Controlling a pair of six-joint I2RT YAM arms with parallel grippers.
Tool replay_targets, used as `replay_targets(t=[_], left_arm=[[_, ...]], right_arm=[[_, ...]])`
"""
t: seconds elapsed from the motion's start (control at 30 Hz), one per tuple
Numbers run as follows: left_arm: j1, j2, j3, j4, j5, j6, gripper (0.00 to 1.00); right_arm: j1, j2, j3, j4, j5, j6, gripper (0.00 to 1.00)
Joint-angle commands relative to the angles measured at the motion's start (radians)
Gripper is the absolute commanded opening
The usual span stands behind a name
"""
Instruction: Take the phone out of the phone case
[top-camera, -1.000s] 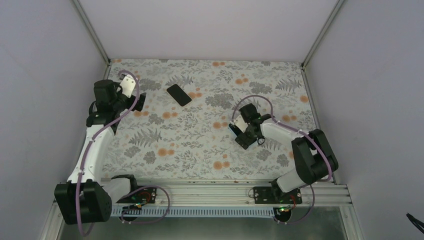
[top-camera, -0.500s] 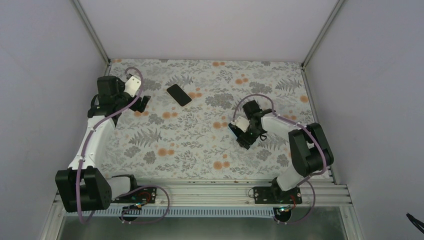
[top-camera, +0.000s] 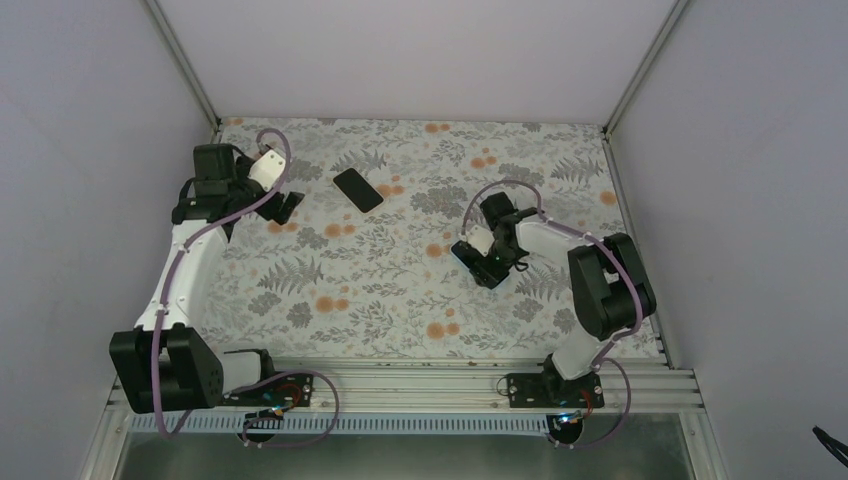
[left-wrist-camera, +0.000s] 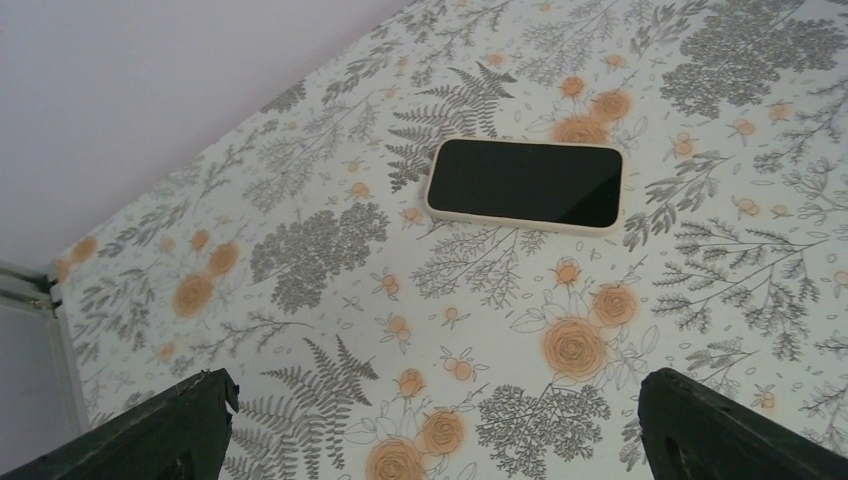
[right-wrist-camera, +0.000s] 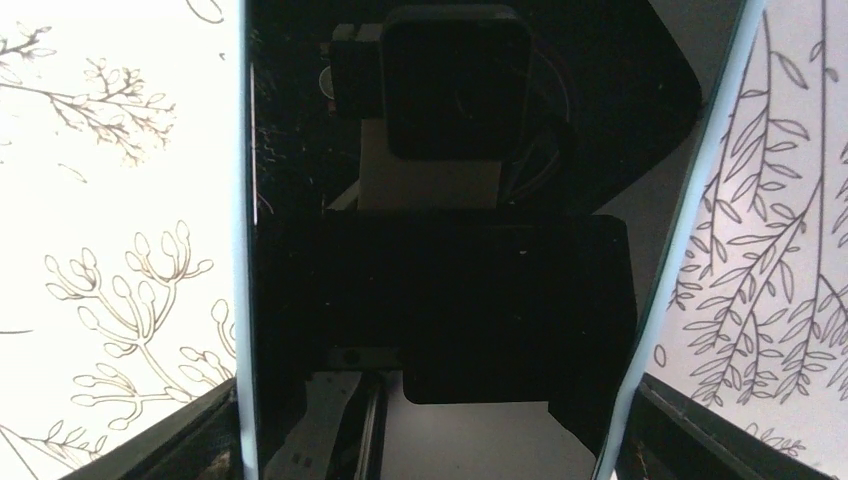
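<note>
A black-faced phone in a cream case lies flat on the floral table, ahead of my left gripper, whose jaws stand wide apart and empty. In the top view this phone sits at the back centre, to the right of the left gripper. My right gripper is shut on a second glossy black phone with pale blue edges, one finger on each long side. Its screen mirrors the wrist camera. In the top view the right gripper holds it low over the table, right of centre.
The floral table cloth covers the whole work area. Plain walls with metal corner posts close in the left, back and right sides. The aluminium base rail runs along the near edge.
My left gripper has swung a little toward the back and right, nearer the cased phone. My right gripper has turned slightly with the blue-edged phone.
</note>
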Motion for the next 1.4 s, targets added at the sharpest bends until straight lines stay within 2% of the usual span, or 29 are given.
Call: replay_targets(t=[0.0,0.17,0.43,0.57,0.7,0.8,0.9,1.1,1.17,1.37], left_arm=[[0.005,0.034,0.069,-0.068,0.096,0.038,1.0],[-0.073,0.14,0.232,-0.251,0.229,0.108,1.0],[-0.195,0.455,0.666,-0.635,0.459,0.156,1.0],[-0.233,0.571,0.765,-0.687,0.486,0.113,1.0],[-0.25,0.662,0.779,-0.701,0.507,0.081,0.99],[-0.251,0.698,0.759,-0.713,0.531,0.087,0.99],[-0.25,0.689,0.714,-0.697,0.539,0.101,0.99],[-0.249,0.63,0.672,-0.647,0.514,0.082,1.0],[-0.25,0.629,0.685,-0.653,0.503,0.08,1.0],[-0.249,0.622,0.671,-0.64,0.495,0.066,1.0]], right_arm=[[-0.007,0.123,-0.053,0.029,0.046,0.023,0.65],[0.005,0.033,0.034,0.009,0.029,0.023,0.56],[0.181,-0.139,0.171,0.061,0.108,0.042,0.56],[0.245,-0.15,0.226,0.105,0.159,0.043,0.54],[0.274,-0.147,0.257,0.125,0.17,0.029,0.53],[0.271,-0.104,0.266,0.094,0.194,0.025,0.57],[0.252,-0.094,0.224,0.09,0.145,0.02,0.66],[0.229,-0.016,0.225,0.005,0.02,0.077,0.88],[0.231,0.02,0.239,-0.014,-0.024,0.103,0.99],[0.288,0.078,0.223,0.039,0.041,0.141,1.0]])
